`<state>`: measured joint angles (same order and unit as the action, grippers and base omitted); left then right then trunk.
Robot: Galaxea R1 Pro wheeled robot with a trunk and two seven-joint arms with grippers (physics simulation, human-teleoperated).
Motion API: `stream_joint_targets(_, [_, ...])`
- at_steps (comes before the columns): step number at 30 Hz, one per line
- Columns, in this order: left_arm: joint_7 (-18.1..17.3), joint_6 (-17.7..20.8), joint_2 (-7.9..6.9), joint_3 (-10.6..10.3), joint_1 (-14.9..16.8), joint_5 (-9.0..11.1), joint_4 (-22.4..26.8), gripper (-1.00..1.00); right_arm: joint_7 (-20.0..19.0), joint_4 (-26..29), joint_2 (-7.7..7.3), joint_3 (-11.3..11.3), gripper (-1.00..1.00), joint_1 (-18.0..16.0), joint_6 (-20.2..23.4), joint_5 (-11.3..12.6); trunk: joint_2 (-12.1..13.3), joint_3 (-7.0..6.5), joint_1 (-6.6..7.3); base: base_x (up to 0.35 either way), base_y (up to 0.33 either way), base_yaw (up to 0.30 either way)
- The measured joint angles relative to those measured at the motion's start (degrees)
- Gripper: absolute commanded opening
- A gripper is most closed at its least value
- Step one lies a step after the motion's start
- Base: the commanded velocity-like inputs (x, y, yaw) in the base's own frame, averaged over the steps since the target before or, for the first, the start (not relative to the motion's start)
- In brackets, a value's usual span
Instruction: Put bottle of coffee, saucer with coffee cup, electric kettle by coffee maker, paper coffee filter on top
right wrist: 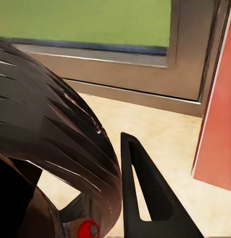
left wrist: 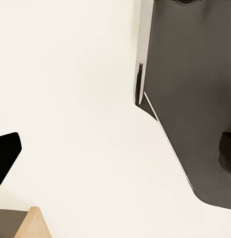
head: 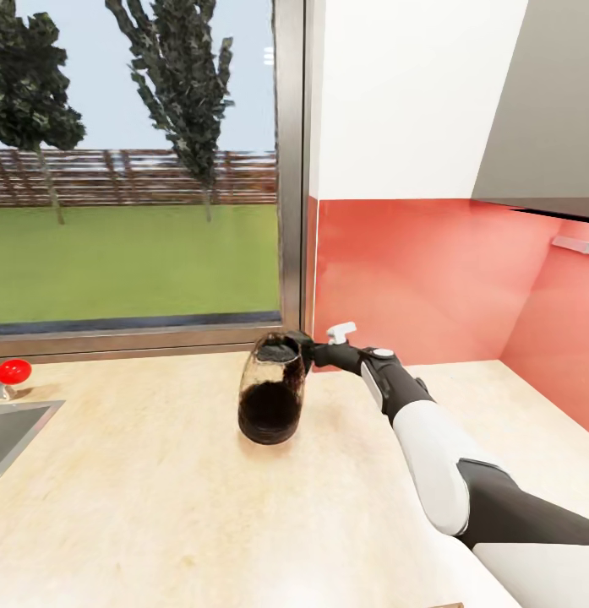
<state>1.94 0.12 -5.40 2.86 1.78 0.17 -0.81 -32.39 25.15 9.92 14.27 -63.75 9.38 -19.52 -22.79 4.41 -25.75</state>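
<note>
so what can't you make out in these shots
- Right gripper, head view: the bottle hides its fingers, so the grip is unclear.
- Bottle, right wrist view: too close, cut off by the frame edges.
- Sink, head view: cut off by the left edge.
- Left wrist view: blank pale and dark surfaces, unidentifiable.

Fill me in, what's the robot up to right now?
The right arm is reaching over the kitchen countertop, with its right end effector at the top of the bottle of coffee. The bottle is held slightly tilted above the counter near the window, dark coffee filling its lower part. How the fingers are clamped on it can't be made out. A sink edge and a red knob sit at the far left.
</note>
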Motion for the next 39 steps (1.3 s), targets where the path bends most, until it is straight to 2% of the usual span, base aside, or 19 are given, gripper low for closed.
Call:
stream_joint_targets(4, [0.06,0.03,0.02,-0.05,0.00,-0.01,0.06,1.00,-1.01,-0.27,0.00,-0.16,-1.00,0.00,0.09,0.04,0.00,0.00,0.00,0.000,0.000,0.000])
stream_joint_targets(5, [0.07,0.03,0.02,-0.05,0.01,-0.01,0.10,1.00,-2.38,-0.28,0.00,-0.18,-1.00,0.00,0.10,0.03,0.00,0.00,0.00,0.000,0.000,0.000])
stream_joint_targets(9, [0.09,0.04,0.03,-0.06,0.01,-0.01,0.10,1.00,-12.88,0.01,0.00,-0.15,-1.00,0.01,0.13,-0.09,0.00,0.00,0.00,0.000,0.000,0.000])
stream_joint_targets(12, [0.14,-0.02,0.04,-0.12,0.00,-0.01,0.09,1.00,-15.55,0.05,0.00,-0.11,-1.00,0.00,0.13,-0.12,0.00,0.00,0.00,0.000,0.000,0.000])
stream_joint_targets(25, [0.19,-0.04,0.44,0.26,0.02,0.33,0.49,1.00,-17.76,-0.14,0.00,-0.10,-1.00,0.00,0.12,-0.05,0.00,-0.27,0.00,-0.005,0.004,0.001])
stream_joint_targets(39, [0.20,-0.04,0.39,0.34,0.01,0.54,0.49,1.00,-17.79,-0.22,0.00,-0.10,-1.00,0.00,0.12,0.03,0.01,-1.40,-0.02,-0.261,0.211,0.150])
